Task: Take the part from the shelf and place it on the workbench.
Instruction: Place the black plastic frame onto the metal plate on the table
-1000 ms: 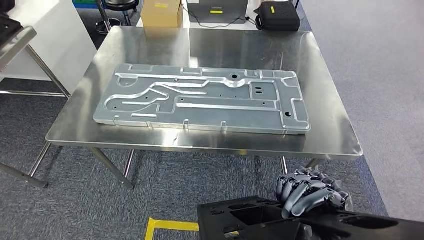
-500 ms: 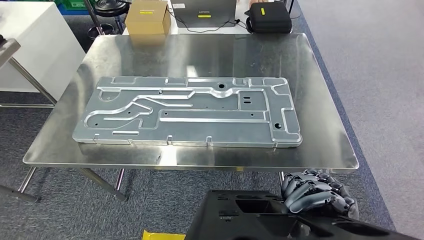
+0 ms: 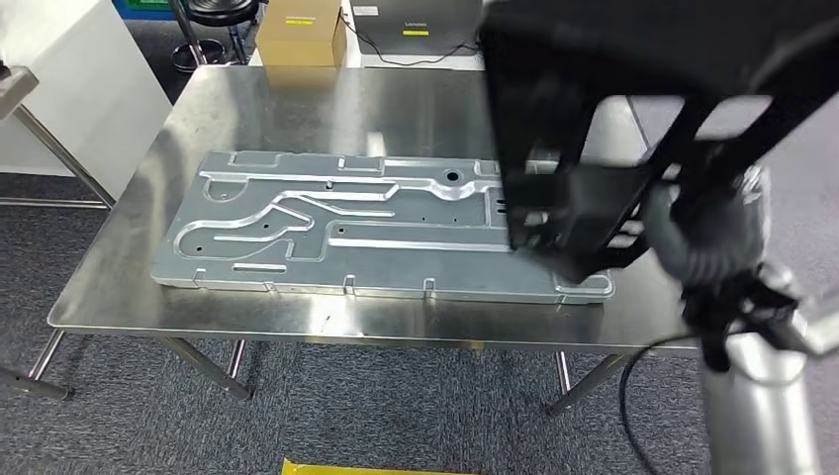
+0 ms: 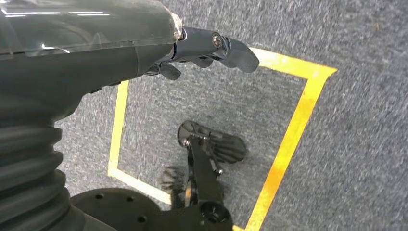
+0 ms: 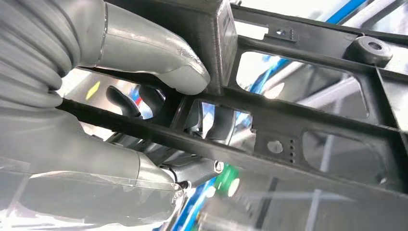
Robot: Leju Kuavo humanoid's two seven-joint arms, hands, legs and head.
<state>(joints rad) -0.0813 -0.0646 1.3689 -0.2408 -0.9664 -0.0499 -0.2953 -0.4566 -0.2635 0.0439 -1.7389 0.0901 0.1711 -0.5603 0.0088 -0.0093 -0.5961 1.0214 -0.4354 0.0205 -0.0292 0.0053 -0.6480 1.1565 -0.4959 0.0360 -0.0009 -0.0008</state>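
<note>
Raised from 6 o'clock to 1 o'clock, black part (image 3: 633,119), gripped by right hand (image 5: 144,62), overhangs workbench (image 3: 297,99); next: lowering; left hand (image 4: 211,48) holds nothing.

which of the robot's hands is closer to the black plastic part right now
Right. The right hand grips the black part, raised above the workbench. The left hand hangs low over the carpet with yellow tape, away from it.

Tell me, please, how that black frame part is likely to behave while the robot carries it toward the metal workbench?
The black part looks like a moulded open lattice of ribs and cut-outs, so probably stiff and light for its size. It is wide and the right hand grips it at one rib, so it may swing or twist. On the workbench beside the aluminium plate, it might slide.
</note>
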